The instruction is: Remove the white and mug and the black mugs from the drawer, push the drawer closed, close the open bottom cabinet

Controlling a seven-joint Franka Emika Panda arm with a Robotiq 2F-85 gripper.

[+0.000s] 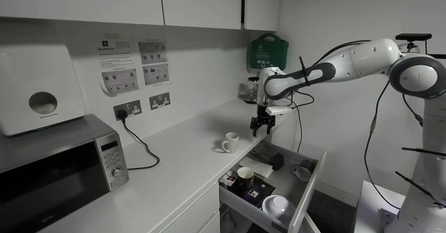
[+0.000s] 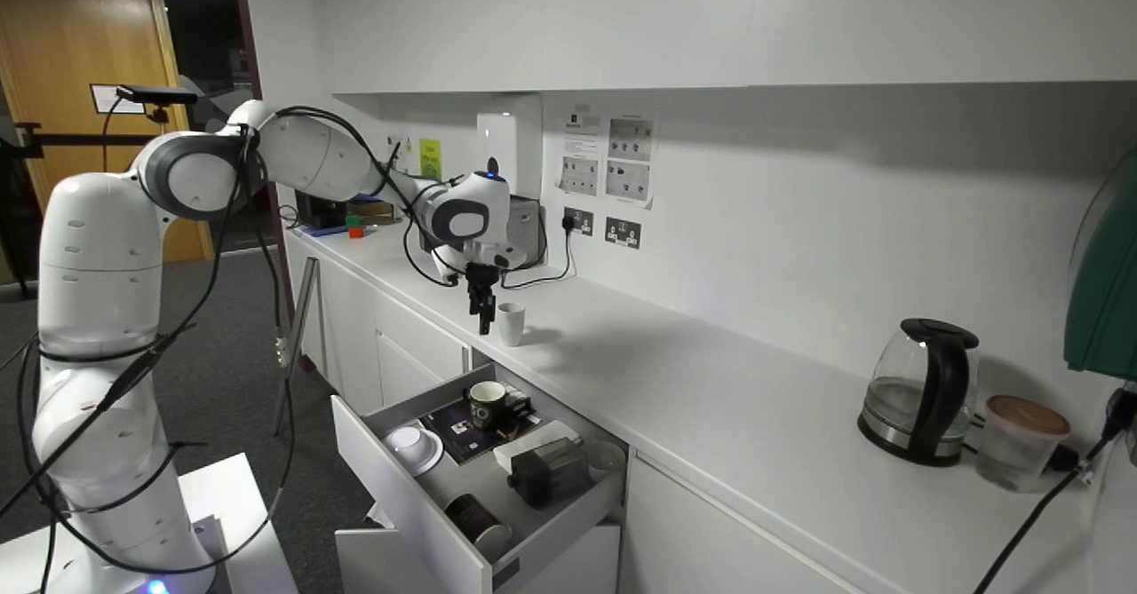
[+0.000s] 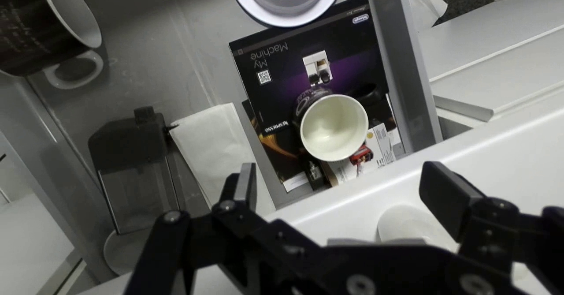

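A white mug point(image 1: 232, 143) is stood on the surface point(image 1: 184, 163), presumably to clear the drawer point(image 2: 400, 492) holding black mugs point(image 3: 332, 125); the gripper point(image 1: 261, 132) is spread wide, empty.

Wrist view: white mug point(image 3: 407, 224) partly behind pincer point(image 3: 341, 182); black mug point(image 3: 26, 52) cut by left edge, lettering point(image 3: 20, 28) blurred. Bottom cabinet door point(image 2: 369, 566), probably, cropped below in an exterior view.

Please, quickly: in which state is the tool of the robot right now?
Tool: open, holding nothing; the white mug stands free on the counter.
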